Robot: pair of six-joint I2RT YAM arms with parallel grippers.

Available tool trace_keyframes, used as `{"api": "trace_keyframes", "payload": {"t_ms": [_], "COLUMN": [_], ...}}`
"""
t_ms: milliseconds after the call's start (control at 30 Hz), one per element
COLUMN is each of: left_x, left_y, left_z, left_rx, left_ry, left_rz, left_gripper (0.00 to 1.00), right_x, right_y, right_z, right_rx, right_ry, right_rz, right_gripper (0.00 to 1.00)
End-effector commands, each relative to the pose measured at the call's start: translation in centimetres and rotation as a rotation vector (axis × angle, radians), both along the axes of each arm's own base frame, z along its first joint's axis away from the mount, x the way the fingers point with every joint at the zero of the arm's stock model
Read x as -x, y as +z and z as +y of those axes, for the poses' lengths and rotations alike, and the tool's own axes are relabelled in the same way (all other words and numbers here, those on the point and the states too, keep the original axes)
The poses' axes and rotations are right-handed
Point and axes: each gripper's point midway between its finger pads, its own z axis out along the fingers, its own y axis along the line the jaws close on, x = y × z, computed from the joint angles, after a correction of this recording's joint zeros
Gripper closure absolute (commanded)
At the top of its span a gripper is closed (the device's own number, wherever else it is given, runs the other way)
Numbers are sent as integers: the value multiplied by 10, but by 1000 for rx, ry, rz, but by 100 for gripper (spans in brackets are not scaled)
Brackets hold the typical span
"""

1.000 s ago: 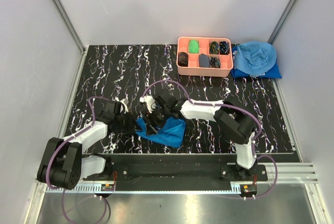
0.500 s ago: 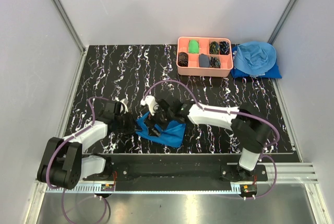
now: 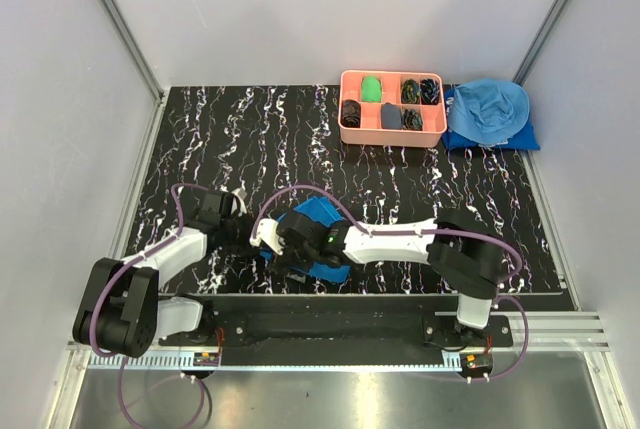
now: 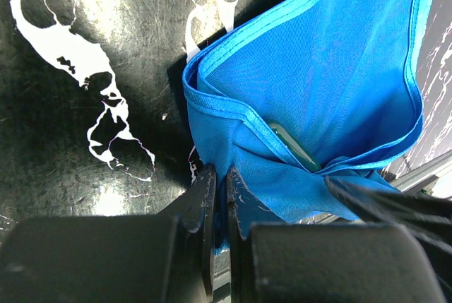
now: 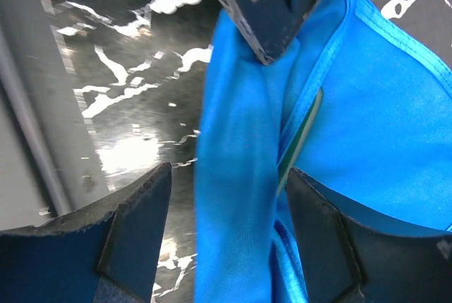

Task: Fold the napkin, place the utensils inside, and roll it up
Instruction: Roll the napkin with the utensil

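Note:
The royal-blue napkin (image 3: 316, 215) lies bunched and partly folded near the table's front, under my right wrist. My left gripper (image 3: 250, 236) is shut on the napkin's left edge (image 4: 219, 197); the cloth (image 4: 318, 84) spreads away from the jaws. My right gripper (image 3: 280, 249) is open, and its fingers (image 5: 134, 232) straddle a long fold of the napkin (image 5: 240, 197) without squeezing it. One dark green utensil handle (image 5: 300, 140) pokes out of the folds, and it also shows in the left wrist view (image 4: 293, 144). The gold heads are hidden in the cloth.
A pink compartment tray (image 3: 392, 134) with small dark and green items stands at the back right. A sky-blue heap of cloth (image 3: 488, 112) lies beside it. The table's front edge and metal rail (image 3: 350, 299) run just near of the napkin.
My right gripper has moved slightly toward the front edge, across the napkin. Part of the napkin now reaches farther toward the back. My left gripper has held its grip in place.

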Motion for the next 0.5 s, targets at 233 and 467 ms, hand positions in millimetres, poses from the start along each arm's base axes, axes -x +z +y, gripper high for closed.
{"api": "trace_keyframes", "payload": {"t_ms": [233, 467], "left_x": [-7, -9], "left_y": [8, 10], "left_z": [-3, -3], "left_rx": [4, 8], "left_ry": [-28, -32], "left_rz": [-28, -36], "left_gripper": [100, 100], "right_x": [-29, -27], "right_y": [-30, -36], "right_z": [-3, -4], "right_rx": [82, 60], "right_ry": [-23, 6], "right_rz": [-83, 18], "right_gripper": [24, 26]}}
